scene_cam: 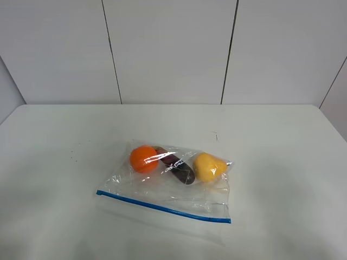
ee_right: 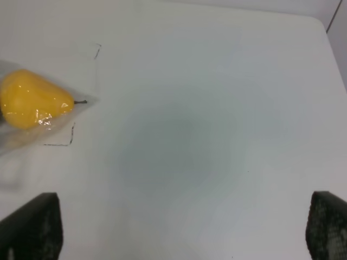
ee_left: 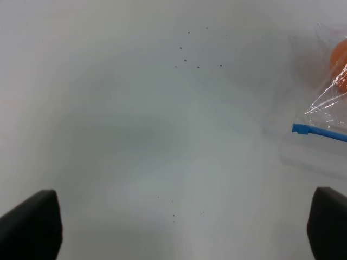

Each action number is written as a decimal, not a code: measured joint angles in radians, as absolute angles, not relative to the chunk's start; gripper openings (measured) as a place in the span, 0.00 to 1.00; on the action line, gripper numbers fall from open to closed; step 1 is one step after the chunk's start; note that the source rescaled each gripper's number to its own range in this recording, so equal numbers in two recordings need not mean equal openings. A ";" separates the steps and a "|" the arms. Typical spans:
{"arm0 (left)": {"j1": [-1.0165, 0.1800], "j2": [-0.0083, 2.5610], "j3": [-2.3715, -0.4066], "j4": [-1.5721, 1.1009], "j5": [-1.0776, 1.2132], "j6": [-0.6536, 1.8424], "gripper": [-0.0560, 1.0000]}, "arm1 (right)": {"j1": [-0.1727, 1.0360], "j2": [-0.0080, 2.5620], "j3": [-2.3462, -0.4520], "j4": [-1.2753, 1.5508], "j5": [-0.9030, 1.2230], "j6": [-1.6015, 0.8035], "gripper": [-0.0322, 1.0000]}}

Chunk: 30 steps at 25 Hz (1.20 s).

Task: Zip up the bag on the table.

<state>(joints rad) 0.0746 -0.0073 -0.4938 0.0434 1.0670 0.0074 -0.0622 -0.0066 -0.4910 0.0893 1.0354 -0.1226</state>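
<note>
The clear crinkly bag (scene_cam: 171, 187) lies flat on the white table (scene_cam: 282, 141), its blue zipper strip (scene_cam: 162, 207) along the near edge. Inside are an orange fruit (scene_cam: 143, 158), a dark purple item (scene_cam: 181, 172) and a yellow pear (scene_cam: 209, 167). Neither arm shows in the high view. In the left wrist view my left gripper (ee_left: 184, 227) is open above bare table, with the zipper's end (ee_left: 301, 129) and the orange fruit (ee_left: 340, 62) off to one side. In the right wrist view my right gripper (ee_right: 184, 227) is open above bare table, apart from the yellow pear (ee_right: 32, 98).
A panelled white wall (scene_cam: 168, 49) rises behind the table. Small dark specks (ee_left: 190, 51) mark the tabletop near the bag's left end. The table's rounded right corner (ee_right: 320, 24) shows in the right wrist view.
</note>
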 joint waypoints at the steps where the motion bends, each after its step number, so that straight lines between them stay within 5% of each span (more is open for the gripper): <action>1: 0.075 -0.007 -0.494 0.043 1.067 0.007 0.94 | -0.062 -0.007 -0.491 0.089 1.035 -0.122 1.00; 30: 0.075 -0.007 -0.494 0.043 1.067 0.007 0.94 | -0.062 -0.007 -0.491 0.089 1.034 -0.122 1.00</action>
